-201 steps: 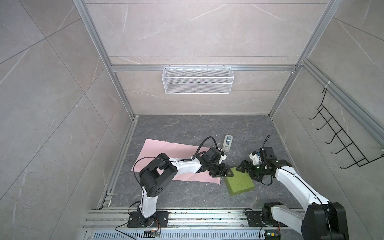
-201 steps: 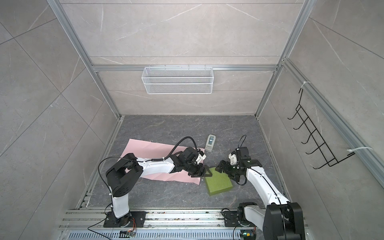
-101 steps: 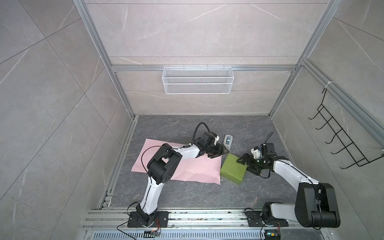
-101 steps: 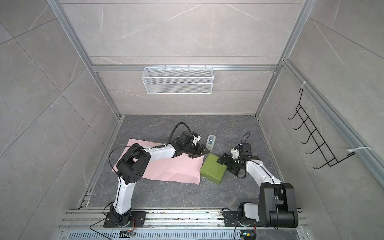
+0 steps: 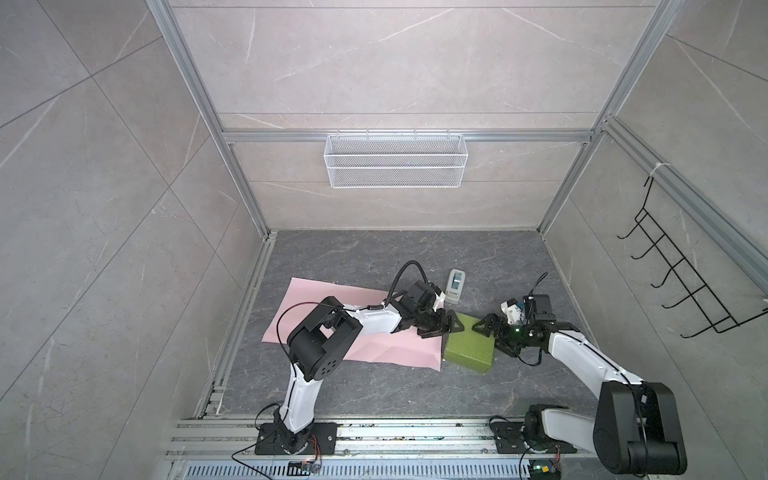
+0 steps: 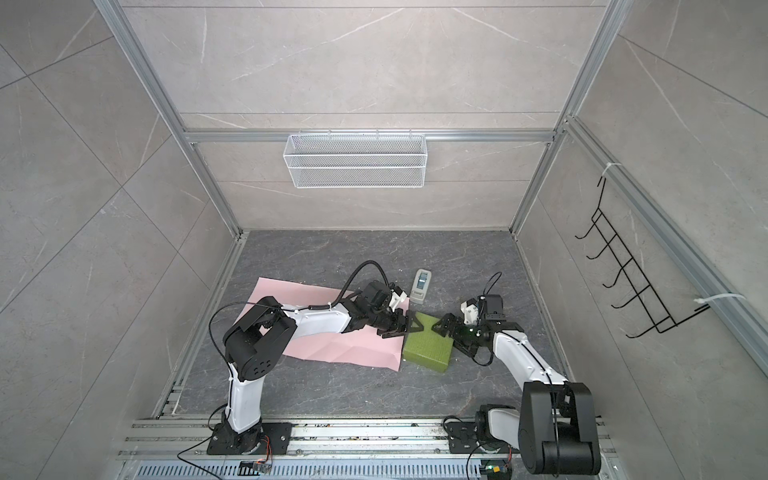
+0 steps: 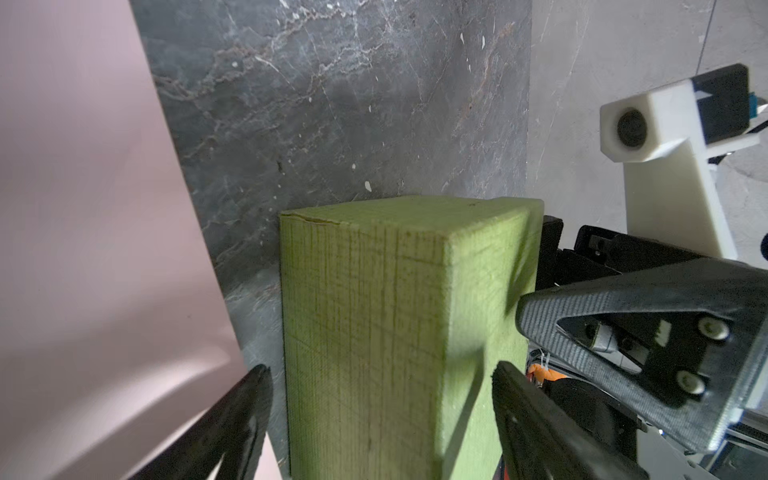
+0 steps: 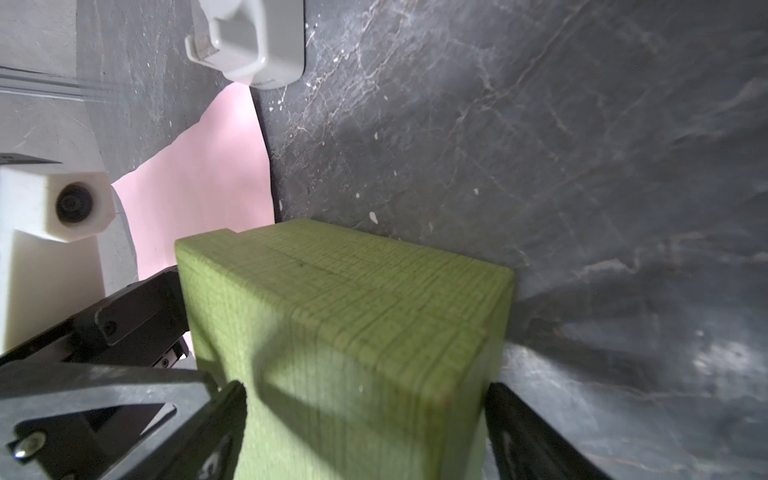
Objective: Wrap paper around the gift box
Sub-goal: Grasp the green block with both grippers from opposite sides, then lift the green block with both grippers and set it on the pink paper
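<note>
The olive-green gift box (image 5: pixel 467 347) (image 6: pixel 428 347) lies on the dark floor, its left side against the right edge of the pink paper (image 5: pixel 395 351) (image 6: pixel 353 349). My left gripper (image 5: pixel 451 328) (image 7: pixel 378 374) is open and straddles the box's far end; grey floor shows between one finger and the box (image 7: pixel 374 332). My right gripper (image 5: pixel 490 336) (image 8: pixel 363 390) comes from the right. It is open across the same end of the box (image 8: pixel 353 311), with both fingers against its sides. The two grippers nearly touch. My left arm lies across the paper (image 7: pixel 83 249) (image 8: pixel 208 166).
A small grey-white tape dispenser (image 5: pixel 455 286) (image 6: pixel 422 286) (image 8: pixel 253 41) stands just behind the grippers. A white wire basket (image 5: pixel 395 160) hangs on the back wall. A black hook rack (image 5: pixel 681 282) is on the right wall. Aluminium rails run along the floor's left and front edges.
The box has moved left and back to the paper's edge with the right gripper on it. The left gripper swung back toward the dispenser, then returned to the box's far end, wider open.
</note>
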Action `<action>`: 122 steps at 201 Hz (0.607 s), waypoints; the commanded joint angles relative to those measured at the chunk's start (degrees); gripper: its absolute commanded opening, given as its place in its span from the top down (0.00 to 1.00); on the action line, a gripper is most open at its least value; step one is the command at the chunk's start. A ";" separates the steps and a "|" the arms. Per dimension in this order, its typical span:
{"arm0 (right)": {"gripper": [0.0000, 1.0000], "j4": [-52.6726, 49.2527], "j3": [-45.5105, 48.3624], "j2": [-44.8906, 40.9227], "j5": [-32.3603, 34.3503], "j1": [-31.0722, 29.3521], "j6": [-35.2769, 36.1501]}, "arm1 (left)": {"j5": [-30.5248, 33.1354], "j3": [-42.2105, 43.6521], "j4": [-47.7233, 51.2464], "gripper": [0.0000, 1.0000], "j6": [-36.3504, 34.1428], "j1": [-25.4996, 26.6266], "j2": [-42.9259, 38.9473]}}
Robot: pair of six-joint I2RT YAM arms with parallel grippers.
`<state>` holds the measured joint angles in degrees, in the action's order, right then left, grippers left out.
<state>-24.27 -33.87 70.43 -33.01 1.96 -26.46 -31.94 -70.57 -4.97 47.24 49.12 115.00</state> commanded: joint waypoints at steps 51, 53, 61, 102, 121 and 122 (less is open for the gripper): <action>0.11 -0.48 2.18 -2.28 -0.97 0.11 1.20 | -4.23 0.93 1.52 0.16 -0.65 1.46 -2.93; 0.11 -0.28 2.29 -2.25 -1.12 0.09 1.13 | -4.61 0.77 1.54 0.16 -0.72 1.49 -2.65; 0.12 1.47 3.17 -2.04 -2.45 0.09 0.37 | -6.44 -0.26 1.99 0.16 -0.96 1.63 -1.27; 0.16 11.31 5.57 -1.55 -8.43 -0.79 -6.09 | -9.45 -4.52 1.99 0.19 -1.72 2.38 1.20; 0.18 13.30 4.58 -3.70 -8.65 -1.33 -8.71 | -9.98 -5.45 -1.80 0.21 0.42 2.29 0.81; 0.18 13.38 4.55 -3.80 -8.65 -1.33 -8.84 | -9.94 -5.59 -1.97 0.22 0.54 2.25 0.78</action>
<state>-17.17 -29.10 68.88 -36.23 2.17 -30.35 -36.51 -72.55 -1.74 46.78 50.26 115.70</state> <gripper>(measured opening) 0.831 0.794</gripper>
